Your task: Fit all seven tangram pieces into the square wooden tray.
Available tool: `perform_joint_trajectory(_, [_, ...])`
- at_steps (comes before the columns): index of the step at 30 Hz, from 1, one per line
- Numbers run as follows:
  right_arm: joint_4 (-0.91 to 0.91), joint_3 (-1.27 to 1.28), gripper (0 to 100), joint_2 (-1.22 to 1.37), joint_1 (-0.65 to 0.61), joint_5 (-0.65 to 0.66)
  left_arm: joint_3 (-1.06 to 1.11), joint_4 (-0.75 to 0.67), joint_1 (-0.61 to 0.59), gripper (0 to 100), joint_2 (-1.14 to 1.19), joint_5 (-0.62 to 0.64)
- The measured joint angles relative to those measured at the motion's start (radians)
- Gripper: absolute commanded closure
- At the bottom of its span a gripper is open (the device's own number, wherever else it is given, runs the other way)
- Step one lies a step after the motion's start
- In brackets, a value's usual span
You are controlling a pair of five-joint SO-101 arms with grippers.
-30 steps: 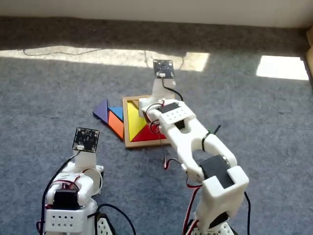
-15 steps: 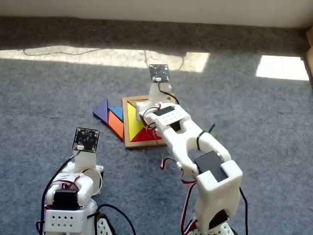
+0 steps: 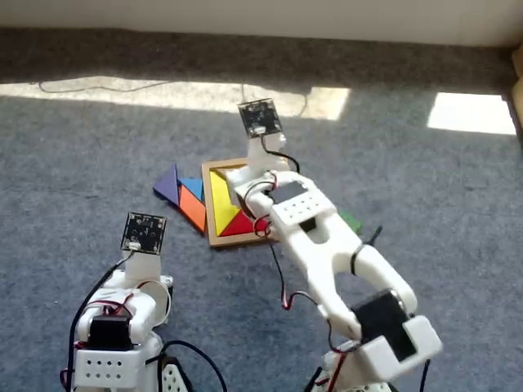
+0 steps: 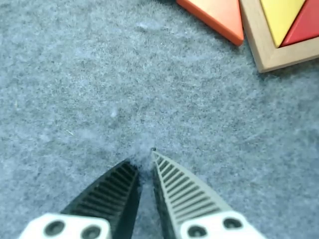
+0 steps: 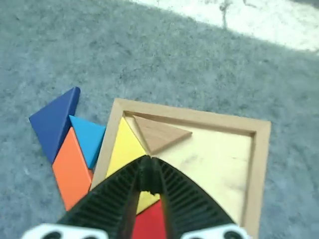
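Tray (image 5: 192, 116) sits right under the right gripper (image 5: 149, 164), jaws pressed together over the yellow triangle (image 5: 123, 148). Just past its tips lies the wooden triangle (image 5: 160, 133), inside the tray. Orange piece (image 5: 70, 172), light blue piece (image 5: 87, 137) and dark blue piece (image 5: 52, 119) lie outside, toward the left arm. Left gripper (image 4: 143, 159), jaws together too, hangs low over carpet (image 4: 99, 89), the tray's corner well ahead.
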Motion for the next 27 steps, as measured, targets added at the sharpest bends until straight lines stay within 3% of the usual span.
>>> perform_joint_trajectory(3, [0.124,0.034,96.6,-0.144,0.060,0.002,0.000,0.000,0.000,99,0.000,0.000])
perform_joint_trajectory(8, [0.381,0.034,79.3,-0.252,0.158,0.002,0.000,0.000,0.000,99,0.000,0.000])
perform_joint_trajectory(11, [0.480,0.034,77.7,-0.258,0.201,0.002,0.000,0.000,0.000,99,0.000,0.000])
perform_joint_trajectory(18, [0.503,0.043,77.5,-0.258,0.292,-0.003,0.000,0.000,0.000,99,0.000,0.000])
perform_joint_trajectory(23, [0.508,0.041,77.5,-0.147,0.330,-0.161,0.000,0.000,0.000,99,0.000,0.000])
perform_joint_trajectory(27, [0.532,-0.025,77.4,0.043,0.354,-0.216,0.000,0.000,0.000,99,0.000,0.000])
